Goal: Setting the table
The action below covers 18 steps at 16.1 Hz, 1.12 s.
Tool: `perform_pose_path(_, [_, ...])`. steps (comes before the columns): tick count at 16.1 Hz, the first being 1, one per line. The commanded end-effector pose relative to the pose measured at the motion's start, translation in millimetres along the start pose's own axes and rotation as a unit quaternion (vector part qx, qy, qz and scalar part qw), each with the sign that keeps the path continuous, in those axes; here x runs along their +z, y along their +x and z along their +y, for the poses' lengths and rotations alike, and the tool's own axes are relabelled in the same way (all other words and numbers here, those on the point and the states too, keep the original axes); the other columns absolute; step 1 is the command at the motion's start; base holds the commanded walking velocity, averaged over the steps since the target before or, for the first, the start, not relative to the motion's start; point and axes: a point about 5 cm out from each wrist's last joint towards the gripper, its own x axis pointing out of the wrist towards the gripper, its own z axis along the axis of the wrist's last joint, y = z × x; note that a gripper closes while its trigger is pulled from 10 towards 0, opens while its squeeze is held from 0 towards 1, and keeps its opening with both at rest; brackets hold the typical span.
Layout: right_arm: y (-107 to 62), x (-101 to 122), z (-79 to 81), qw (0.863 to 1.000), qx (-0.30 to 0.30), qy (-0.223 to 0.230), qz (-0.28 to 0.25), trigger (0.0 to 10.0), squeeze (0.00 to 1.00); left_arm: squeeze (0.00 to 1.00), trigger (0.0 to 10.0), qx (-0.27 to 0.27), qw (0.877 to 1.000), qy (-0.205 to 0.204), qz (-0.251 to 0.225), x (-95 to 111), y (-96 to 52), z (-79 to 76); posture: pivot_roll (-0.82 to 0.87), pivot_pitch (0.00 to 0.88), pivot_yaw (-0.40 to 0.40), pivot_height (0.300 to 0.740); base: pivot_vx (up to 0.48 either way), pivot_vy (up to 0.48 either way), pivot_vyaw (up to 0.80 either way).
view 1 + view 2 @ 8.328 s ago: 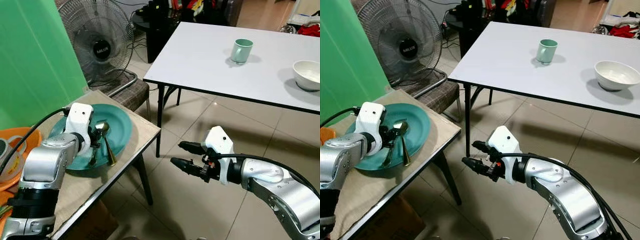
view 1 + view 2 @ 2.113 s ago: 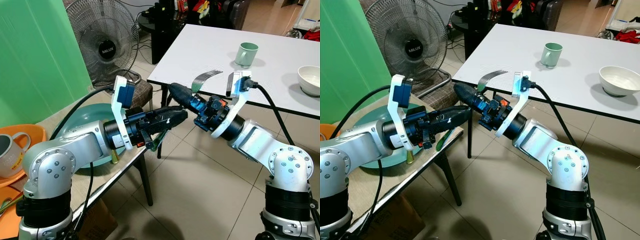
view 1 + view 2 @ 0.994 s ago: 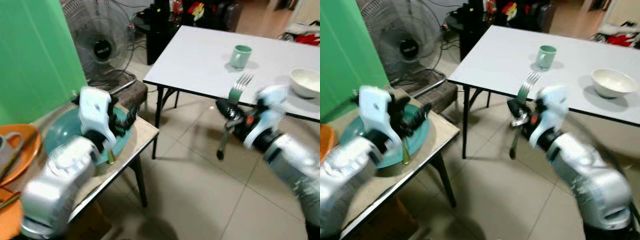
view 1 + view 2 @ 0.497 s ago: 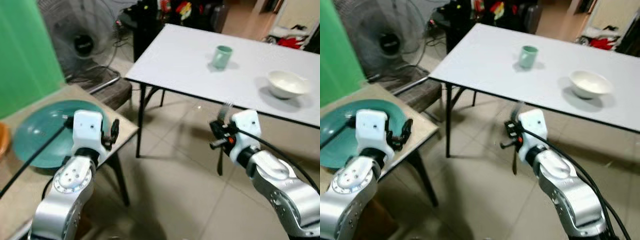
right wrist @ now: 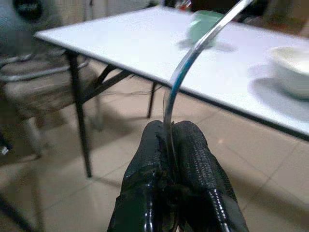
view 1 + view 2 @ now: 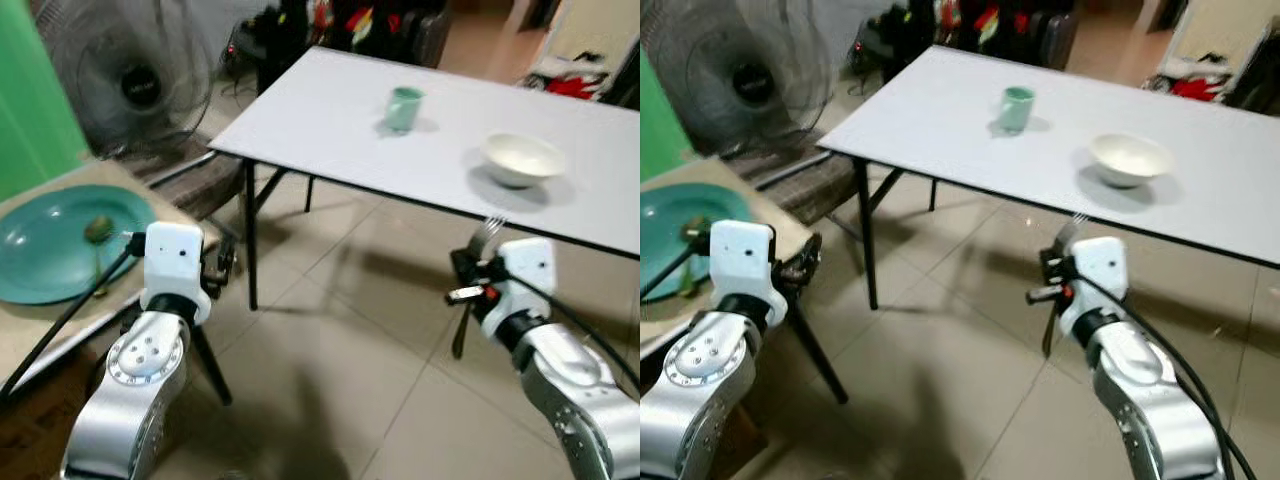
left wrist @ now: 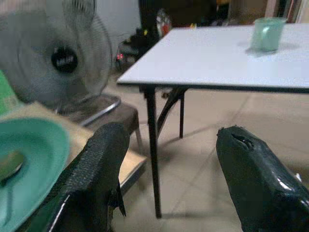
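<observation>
My right gripper (image 5: 169,130) is shut on the handle of a metal fork (image 5: 193,53). The fork (image 6: 487,232) stands tines up, raised before the near edge of the white table (image 6: 330,110). On that table sit a green mug (image 6: 404,107) and a white bowl (image 6: 520,158). My left gripper (image 7: 174,133) is open with nothing in it, drawn back beside the small side table (image 6: 120,300). A teal plate (image 6: 40,255) with a spoon (image 6: 97,232) on it lies there.
A standing fan (image 6: 130,80) and a chair seat (image 6: 190,180) stand between the side table and the white table. Dark clutter (image 6: 340,25) sits behind the white table's far end. Tiled floor (image 6: 330,350) lies before me.
The fork has passed from my left gripper to my right, which now carries it raised. My left arm has drawn back, open. The camera has turned right toward the white table.
</observation>
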Motion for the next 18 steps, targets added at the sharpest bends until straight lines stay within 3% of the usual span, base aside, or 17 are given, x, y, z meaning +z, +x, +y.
perform_pose_path(1, [-2.1, 0.9, 5.2, 1.0, -0.001, 0.007, -0.01, 10.0, 0.0, 0.0, 10.0, 0.001, 1.0, 0.005, -0.001, 1.2, 0.1, 2.0, -0.07, 0.057, -0.008, 0.74, 0.0, -0.435, 0.0])
perform_pose_path(6, [-7.8, -2.1, 6.5, 1.0, -0.009, 0.023, -0.014, 10.0, 0.0, 0.0, 10.0, -0.001, 1.0, -0.024, 0.003, 0.3, 3.1, 1.0, -0.08, 0.053, 0.001, 0.74, 0.0, -0.173, 0.0])
perform_pose_path(11, [3.8, 4.4, -0.4, 1.0, -0.019, 0.006, -0.02, 10.0, 0.0, 0.0, 10.0, -0.026, 0.998, -0.049, -0.003, 3.3, 2.3, -5.1, -0.07, 0.047, -0.02, 0.74, 0.0, 0.0, -0.64])
perform_pose_path(18, [10.6, 14.9, -0.4, 0.999, 0.004, 0.004, -0.035, 10.0, 0.0, 0.0, 10.0, -0.035, 0.998, -0.052, -0.011, 5.5, 7.4, -1.4, -0.07, 0.03, -0.032, 0.74, 0.141, 0.0, 0.0])
